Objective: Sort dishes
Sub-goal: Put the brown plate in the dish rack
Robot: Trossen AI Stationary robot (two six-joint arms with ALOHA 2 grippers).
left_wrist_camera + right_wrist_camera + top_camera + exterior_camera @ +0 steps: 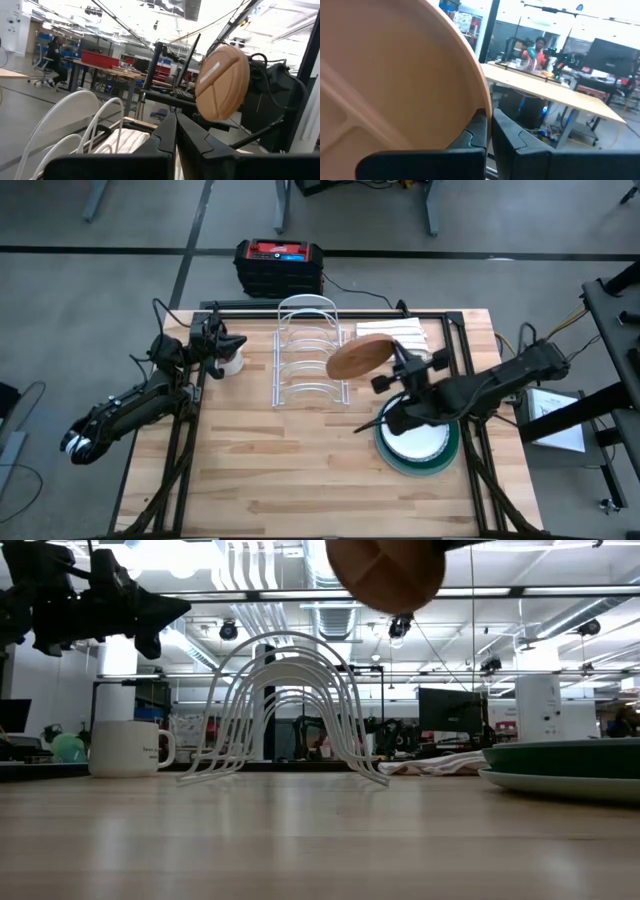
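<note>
Tan-brown plate (358, 357) pinched at its rim between right fingers (479, 131).

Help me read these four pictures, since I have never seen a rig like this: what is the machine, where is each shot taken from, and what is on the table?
It is a robot with two dark arms at a wooden table. One picture looks straight down, one sits at table-top height, and two come from cameras on the wrists.

The right gripper has its fingers shut on the rim of the tan-brown plate, held in the air beside the white wire dish rack. The left gripper, shut and empty, waits over the white mug.

More plates are stacked at the right: the dark green plate with white ones on it. Folded white cloths lie at the back.
</note>
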